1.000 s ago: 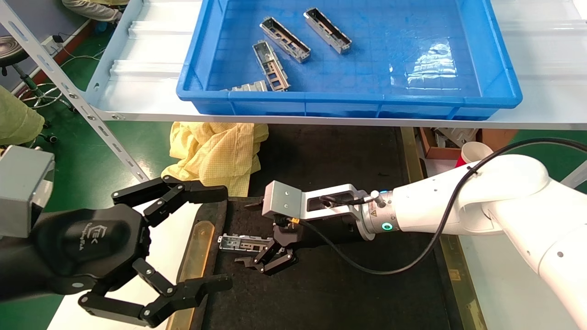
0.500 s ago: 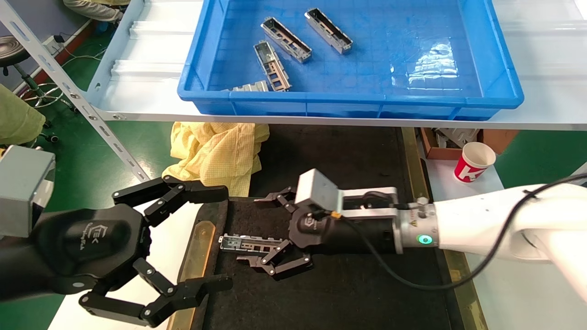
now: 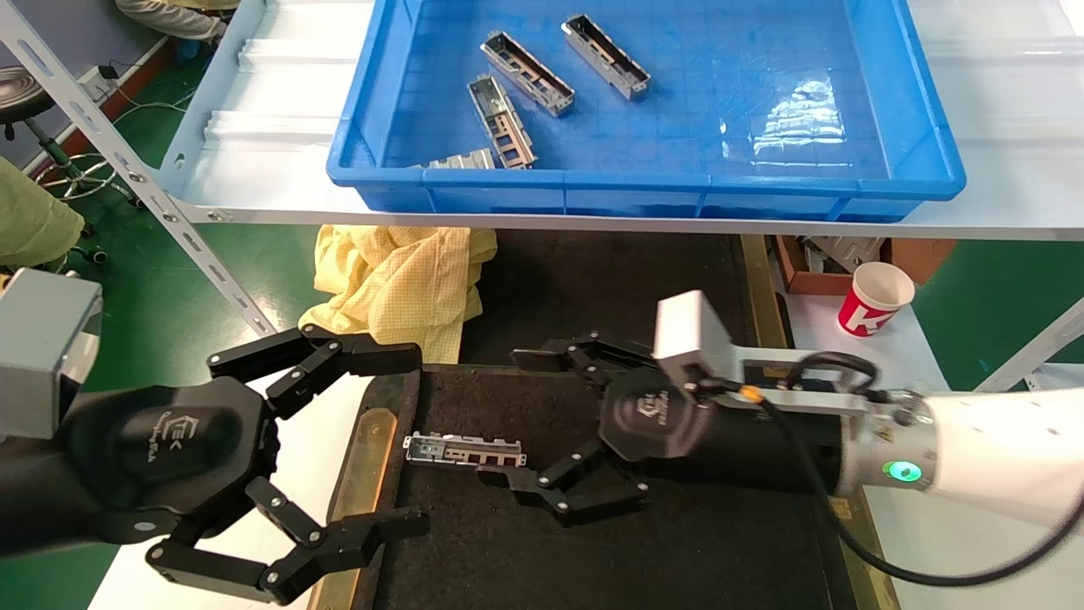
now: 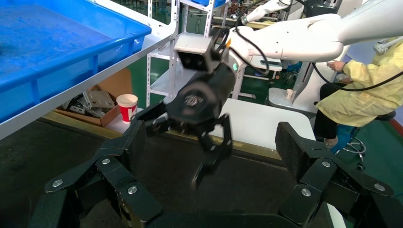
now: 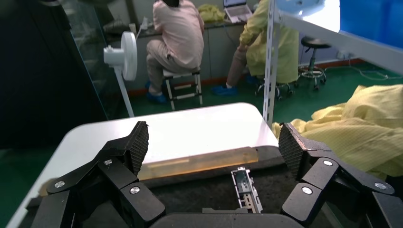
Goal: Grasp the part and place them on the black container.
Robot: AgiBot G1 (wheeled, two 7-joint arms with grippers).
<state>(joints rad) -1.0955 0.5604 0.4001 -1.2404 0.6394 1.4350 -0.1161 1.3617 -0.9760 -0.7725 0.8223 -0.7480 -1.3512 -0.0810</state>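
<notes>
One part (image 3: 464, 450), a narrow silver-grey channel with cut-outs, lies flat on the black container (image 3: 644, 559) near its left edge. My right gripper (image 3: 504, 415) is open and empty, raised well above the container. Its fingertips stand higher than the part's right end without touching it. In the right wrist view the part (image 5: 247, 187) lies on the black felt (image 5: 199, 190) between the spread fingers of the right gripper (image 5: 214, 152). My left gripper (image 3: 419, 439) is open and empty at the container's left edge. Several more parts (image 3: 525, 72) lie in the blue bin.
The blue bin (image 3: 644, 199) sits on a white shelf above and behind the container. A yellow cloth (image 3: 398, 280) lies at the container's far left corner. A red and white paper cup (image 3: 876, 296) stands to the right. A slanted shelf post (image 3: 144, 186) is on the left.
My right gripper has drawn back to the right, away from the part, with its fingers spread wide. The part stays where it lay. The left arm has not moved.
</notes>
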